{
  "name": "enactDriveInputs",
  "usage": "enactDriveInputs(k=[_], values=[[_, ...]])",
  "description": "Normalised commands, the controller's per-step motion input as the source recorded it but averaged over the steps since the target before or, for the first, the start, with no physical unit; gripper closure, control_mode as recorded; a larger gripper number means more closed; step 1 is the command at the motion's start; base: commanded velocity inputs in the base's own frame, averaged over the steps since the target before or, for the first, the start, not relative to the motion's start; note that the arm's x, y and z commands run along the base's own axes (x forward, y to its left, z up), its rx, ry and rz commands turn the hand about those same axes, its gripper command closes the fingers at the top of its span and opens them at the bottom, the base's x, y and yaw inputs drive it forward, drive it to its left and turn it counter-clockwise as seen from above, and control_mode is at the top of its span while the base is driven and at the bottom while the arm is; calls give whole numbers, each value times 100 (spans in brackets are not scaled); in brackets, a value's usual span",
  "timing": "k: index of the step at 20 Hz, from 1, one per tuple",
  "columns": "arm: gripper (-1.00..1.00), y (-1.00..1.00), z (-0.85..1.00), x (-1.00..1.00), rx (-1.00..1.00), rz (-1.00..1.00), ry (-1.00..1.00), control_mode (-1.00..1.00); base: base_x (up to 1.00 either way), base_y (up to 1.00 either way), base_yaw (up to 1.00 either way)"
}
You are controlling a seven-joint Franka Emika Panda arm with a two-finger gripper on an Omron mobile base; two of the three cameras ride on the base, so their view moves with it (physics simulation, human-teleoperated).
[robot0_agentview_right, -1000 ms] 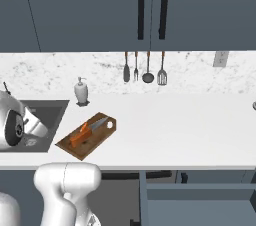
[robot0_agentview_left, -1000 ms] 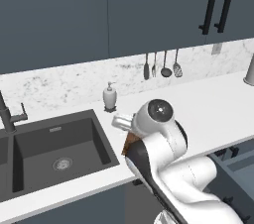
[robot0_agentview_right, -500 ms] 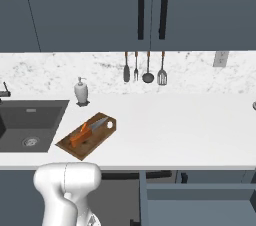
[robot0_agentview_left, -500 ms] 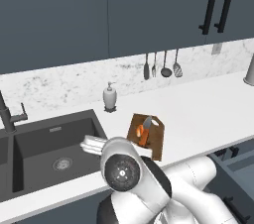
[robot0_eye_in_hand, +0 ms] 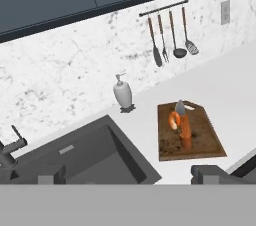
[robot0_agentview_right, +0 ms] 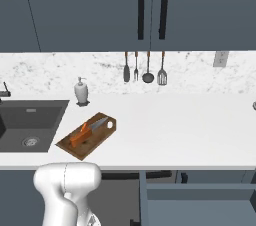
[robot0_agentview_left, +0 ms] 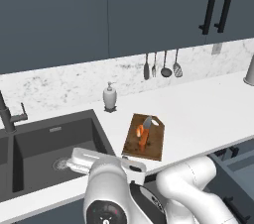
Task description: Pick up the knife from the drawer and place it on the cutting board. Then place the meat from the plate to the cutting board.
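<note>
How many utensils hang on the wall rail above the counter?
4: they hang side by side on the rail, a dark spatula, a fork, a ladle and a slotted turner.

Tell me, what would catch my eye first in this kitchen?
Probably the knife with its orange handle, lying on the brown cutting board near the counter's front edge. To the board's left sits the dark sink, with a soap bottle behind it. Utensils hang on the marble wall.
</note>
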Motion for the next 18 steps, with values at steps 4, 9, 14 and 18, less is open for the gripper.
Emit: enactDriveInputs(k=[4,9,14,18], values=[[-100,0,0,0,0,0,0,-100,0,0,0],[-100,-1,0,0,1,0,0,-100,0,0,0],[-100,-1,0,28,1,2,11,-100,0,0,0],[-100,4,0,58,-5,0,29,-100,0,0,0]])
